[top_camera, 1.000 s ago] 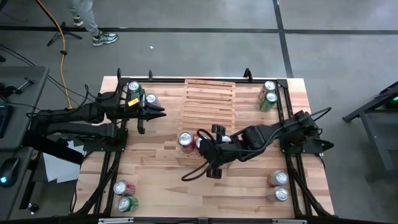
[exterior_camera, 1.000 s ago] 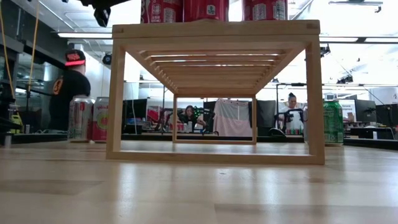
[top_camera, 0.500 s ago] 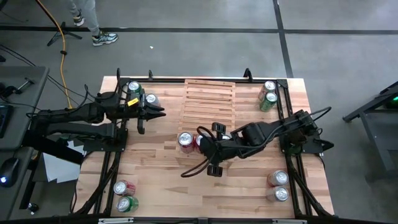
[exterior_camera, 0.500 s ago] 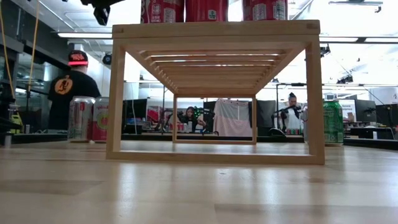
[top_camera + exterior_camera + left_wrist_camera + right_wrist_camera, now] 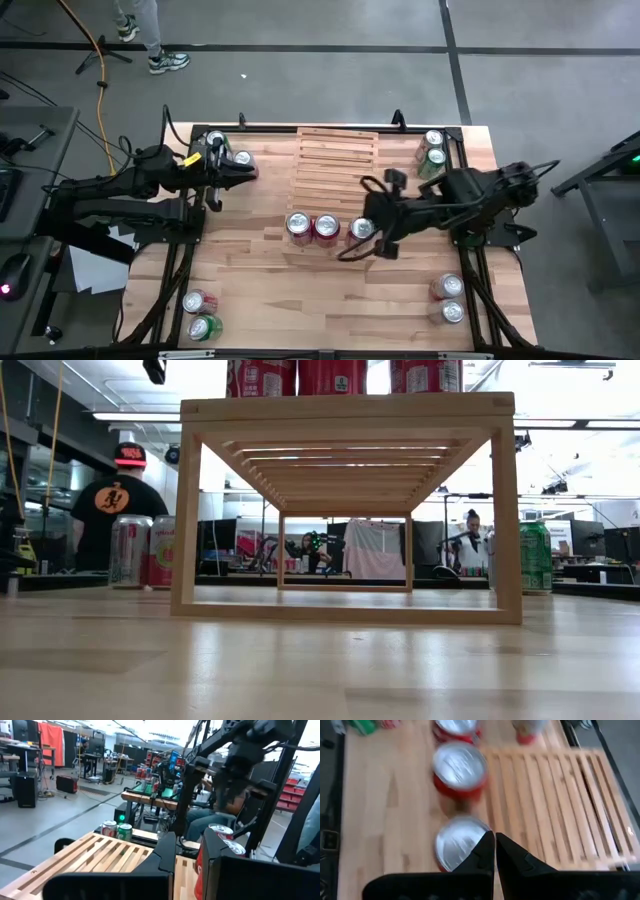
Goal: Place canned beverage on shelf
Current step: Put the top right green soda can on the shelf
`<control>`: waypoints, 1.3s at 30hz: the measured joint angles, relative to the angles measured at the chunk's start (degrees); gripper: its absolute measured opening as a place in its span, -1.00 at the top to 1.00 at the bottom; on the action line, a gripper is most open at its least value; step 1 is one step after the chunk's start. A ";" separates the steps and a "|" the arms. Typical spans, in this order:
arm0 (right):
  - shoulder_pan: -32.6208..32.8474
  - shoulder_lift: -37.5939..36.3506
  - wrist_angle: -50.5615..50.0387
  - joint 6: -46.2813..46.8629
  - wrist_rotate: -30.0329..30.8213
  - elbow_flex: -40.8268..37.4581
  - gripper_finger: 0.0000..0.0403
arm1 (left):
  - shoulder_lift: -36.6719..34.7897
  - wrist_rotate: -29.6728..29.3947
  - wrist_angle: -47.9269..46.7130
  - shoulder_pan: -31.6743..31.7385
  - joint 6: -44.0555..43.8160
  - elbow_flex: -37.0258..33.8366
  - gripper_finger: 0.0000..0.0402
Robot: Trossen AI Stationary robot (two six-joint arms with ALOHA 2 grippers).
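The pale-wood slatted shelf [image 5: 337, 165] stands at the table's far middle and fills the low view [image 5: 345, 510]. Three red cans [image 5: 298, 227] [image 5: 327, 228] [image 5: 362, 229] stand upright in a row on its top along the near edge; the low view shows their bases [image 5: 332, 375]. My right gripper [image 5: 375, 240] hangs shut just right of and above the rightmost can [image 5: 461, 842], with nothing in it. My left gripper [image 5: 240, 171] is shut at the far left beside two cans and left of the shelf [image 5: 107, 855].
Pairs of cans stand at the table's corners: far left [image 5: 217, 141], far right [image 5: 431, 160], near left [image 5: 199, 314], near right [image 5: 449, 299]. A black frame rail [image 5: 462, 200] runs along each side. People stand in the room beyond [image 5: 115, 510].
My right gripper has drawn back from the can row toward the table's right edge and risen, staying shut; the rightmost can, hidden under the arm before, now shows. My left gripper has pulled back a little toward the far left. The cans have not moved.
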 joint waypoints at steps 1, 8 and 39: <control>-0.01 -2.30 0.40 1.10 0.64 -2.98 1.00 | 0.19 0.00 -0.06 0.00 0.01 -0.02 1.00; 2.59 -22.50 11.38 7.89 6.22 -25.39 1.00 | 2.96 -2.96 0.62 0.04 -1.29 -0.09 1.00; -4.48 -41.73 35.19 5.42 6.58 -48.72 1.00 | 5.23 -4.61 1.54 0.07 -5.93 -0.07 1.00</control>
